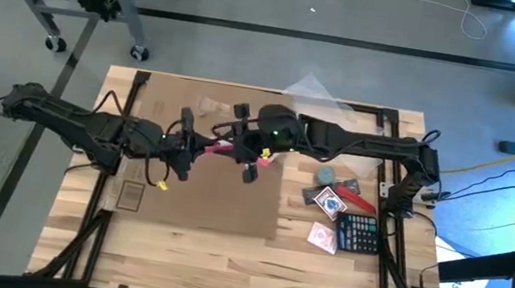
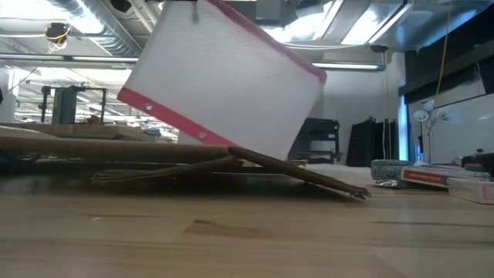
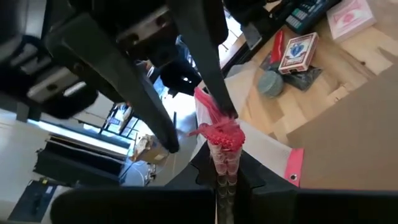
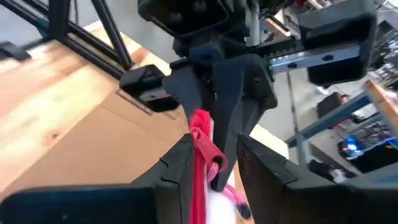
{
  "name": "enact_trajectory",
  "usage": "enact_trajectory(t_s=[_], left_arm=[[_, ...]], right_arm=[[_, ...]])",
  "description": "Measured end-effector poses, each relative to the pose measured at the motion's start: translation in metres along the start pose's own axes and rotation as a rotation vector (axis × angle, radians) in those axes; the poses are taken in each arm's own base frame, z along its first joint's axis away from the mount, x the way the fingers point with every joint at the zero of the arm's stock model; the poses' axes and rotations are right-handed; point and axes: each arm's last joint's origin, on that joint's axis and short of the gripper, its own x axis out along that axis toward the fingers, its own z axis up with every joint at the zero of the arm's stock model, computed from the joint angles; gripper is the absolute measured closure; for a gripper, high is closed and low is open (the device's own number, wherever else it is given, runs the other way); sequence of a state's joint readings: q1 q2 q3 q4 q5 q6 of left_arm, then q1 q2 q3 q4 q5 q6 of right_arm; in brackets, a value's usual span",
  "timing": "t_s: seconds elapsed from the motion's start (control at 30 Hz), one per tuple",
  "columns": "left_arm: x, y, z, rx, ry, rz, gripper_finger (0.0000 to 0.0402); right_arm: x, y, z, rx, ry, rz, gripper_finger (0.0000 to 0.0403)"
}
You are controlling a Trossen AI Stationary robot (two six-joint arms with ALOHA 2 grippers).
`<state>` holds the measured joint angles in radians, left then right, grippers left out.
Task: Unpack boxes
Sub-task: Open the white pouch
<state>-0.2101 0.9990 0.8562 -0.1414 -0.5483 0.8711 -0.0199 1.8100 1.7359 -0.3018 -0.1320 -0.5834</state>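
Grippers (image 1: pixel 199 146) (both) on pouch (image 2: pixel 224 85) above box (image 1: pixel 204 167)

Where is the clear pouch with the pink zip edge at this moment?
In the low view the pouch hangs tilted above the flattened cardboard box. In the high view it sits mid-table, between the left claw and the right claw.

pouch (image 2: pixel 224 85) above flattened box (image 1: pixel 200 192)
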Motion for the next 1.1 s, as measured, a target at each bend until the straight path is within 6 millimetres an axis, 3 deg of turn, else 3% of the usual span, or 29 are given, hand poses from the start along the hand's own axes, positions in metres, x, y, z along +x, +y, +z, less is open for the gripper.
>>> enact_trajectory(t_s=[0.33,0.57,1.1], left_arm=[[-0.001,-0.005,0.003,-0.008,-0.01,-0.021,0.04],[-0.001,-0.007,0.001,-0.03,0.03,-0.018,0.04],[-0.01,0.003,-0.002,-0.365,0.038,0.055,0.04]], right_arm=[[0.005,0.003,-0.005,0.008,0.027,0.024,0.03],[0.005,0.007,-0.003,-0.084,0.099,-0.063,0.0394],[0.0,0.03,0.01,-0.32,0.433,-0.394,0.0403]])
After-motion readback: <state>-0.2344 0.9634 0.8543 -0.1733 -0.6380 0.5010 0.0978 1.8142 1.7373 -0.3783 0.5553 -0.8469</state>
